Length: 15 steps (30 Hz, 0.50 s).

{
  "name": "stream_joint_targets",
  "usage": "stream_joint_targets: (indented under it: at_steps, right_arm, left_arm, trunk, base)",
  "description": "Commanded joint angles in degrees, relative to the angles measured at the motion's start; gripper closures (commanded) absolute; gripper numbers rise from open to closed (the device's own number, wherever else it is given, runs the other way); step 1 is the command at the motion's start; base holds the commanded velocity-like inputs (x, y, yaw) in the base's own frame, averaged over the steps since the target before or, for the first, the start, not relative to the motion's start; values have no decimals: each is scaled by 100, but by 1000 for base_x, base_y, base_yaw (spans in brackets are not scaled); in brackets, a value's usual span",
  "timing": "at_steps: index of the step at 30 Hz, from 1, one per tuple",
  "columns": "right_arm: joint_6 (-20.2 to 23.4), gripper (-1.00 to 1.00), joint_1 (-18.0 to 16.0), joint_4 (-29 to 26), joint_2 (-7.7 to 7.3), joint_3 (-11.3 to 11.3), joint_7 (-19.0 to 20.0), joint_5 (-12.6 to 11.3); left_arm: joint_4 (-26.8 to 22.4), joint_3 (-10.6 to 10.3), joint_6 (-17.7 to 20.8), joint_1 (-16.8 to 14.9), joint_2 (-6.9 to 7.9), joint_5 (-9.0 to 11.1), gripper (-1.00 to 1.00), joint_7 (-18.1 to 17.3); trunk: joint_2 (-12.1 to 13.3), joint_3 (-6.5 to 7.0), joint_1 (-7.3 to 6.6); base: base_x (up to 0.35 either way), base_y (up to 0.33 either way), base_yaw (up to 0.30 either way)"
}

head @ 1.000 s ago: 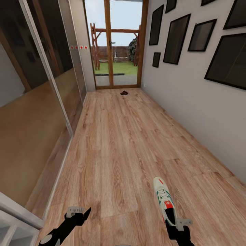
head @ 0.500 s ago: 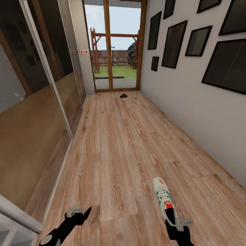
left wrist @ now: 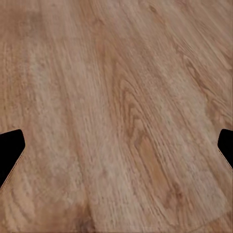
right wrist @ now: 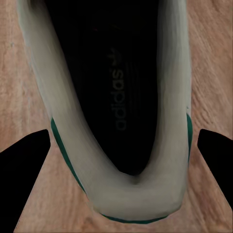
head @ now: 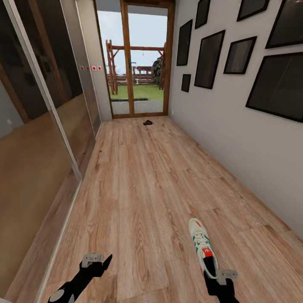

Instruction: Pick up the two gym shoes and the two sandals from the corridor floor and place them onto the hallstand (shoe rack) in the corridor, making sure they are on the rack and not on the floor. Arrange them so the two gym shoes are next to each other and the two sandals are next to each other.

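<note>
While the head camera looks down a long corridor, one gym shoe [head: 203,246] is seen at the lower right, its toe pointing away from the robot, with the right gripper [head: 219,274] at its heel. From the right wrist camera, the heel opening of the gym shoe [right wrist: 116,111] sits between the two dark fingers [right wrist: 24,165], which stand on either side of the heel; whether they press on it, I cannot tell. The left gripper [head: 96,261] hangs above the corridor floor [head: 143,185] at the lower left, its fingers spread wide with nothing between them. Far away, near the glass door [head: 134,63], a small dark object [head: 147,122] lies on the floor; it may be a sandal, but it is too small to be sure.
</note>
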Motion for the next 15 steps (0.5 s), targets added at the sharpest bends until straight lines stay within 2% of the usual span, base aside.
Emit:
stream_joint_targets:
  at_steps: [1, 15]
  right_arm:
    - [-19, 100, -4, 6, -3, 45, 8, -51]
    - [-19, 100, -4, 6, -3, 45, 13, -43]
  left_arm:
    - [3, 44, -33, -5, -5, -59, -100, -32]
    - [12, 52, -33, -5, -5, -47, -100, -31]
  trunk:
    - [-2, 4, 3]
    - [-2, 129, 3]
  base:
    - [338, 0, -67]
    - [338, 0, -57]
